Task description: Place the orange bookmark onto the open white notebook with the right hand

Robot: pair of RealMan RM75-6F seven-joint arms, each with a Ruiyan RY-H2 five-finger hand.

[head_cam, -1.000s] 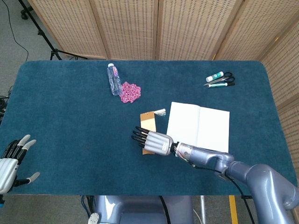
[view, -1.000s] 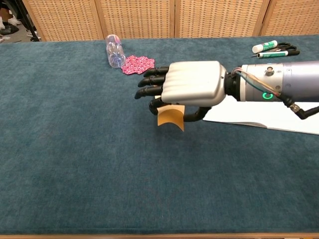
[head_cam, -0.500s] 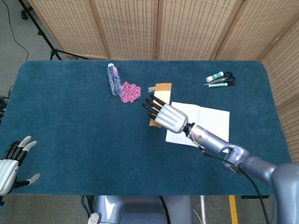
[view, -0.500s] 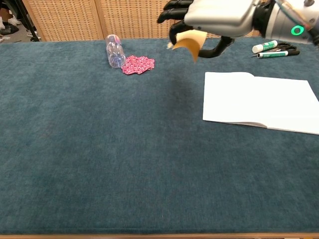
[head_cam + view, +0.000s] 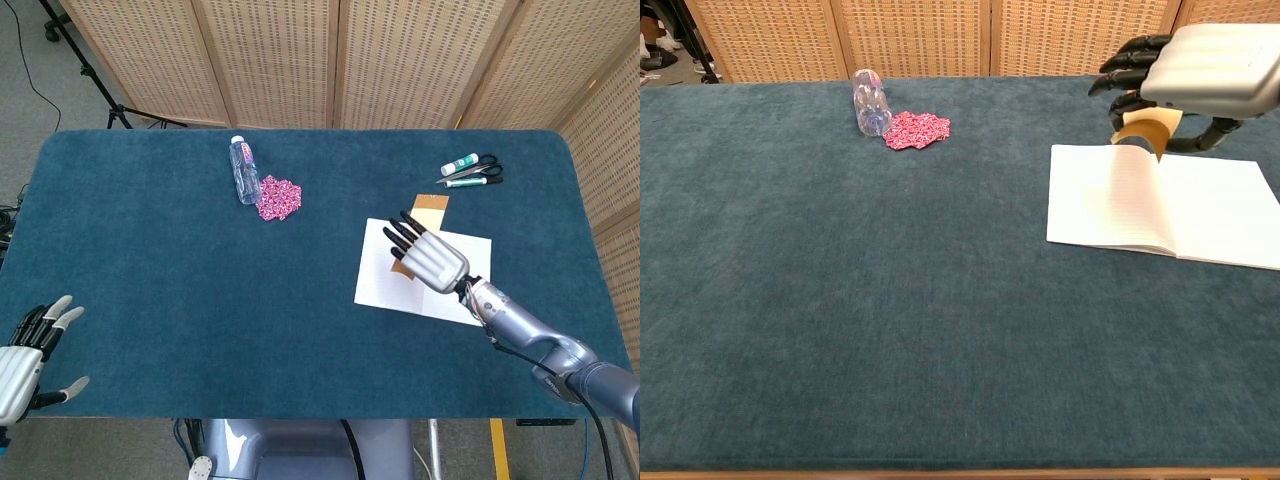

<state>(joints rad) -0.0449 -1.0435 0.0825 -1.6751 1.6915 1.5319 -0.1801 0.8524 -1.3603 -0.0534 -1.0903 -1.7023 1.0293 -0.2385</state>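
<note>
Bookmark moved over notebook.

**Teal, white and orange**

The deep teal felt tabletop carries a plain white open paper notebook, a pink speckled crumpled cloth and a clear plastic bottle. The silver right hand has black fingers and holds a tan-orange card bookmark.

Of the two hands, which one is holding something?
The right hand, raised over the open white notebook, holds the orange bookmark beneath its fingers. The left hand sits over the table's near-left corner with fingers spread and nothing in it.
</note>
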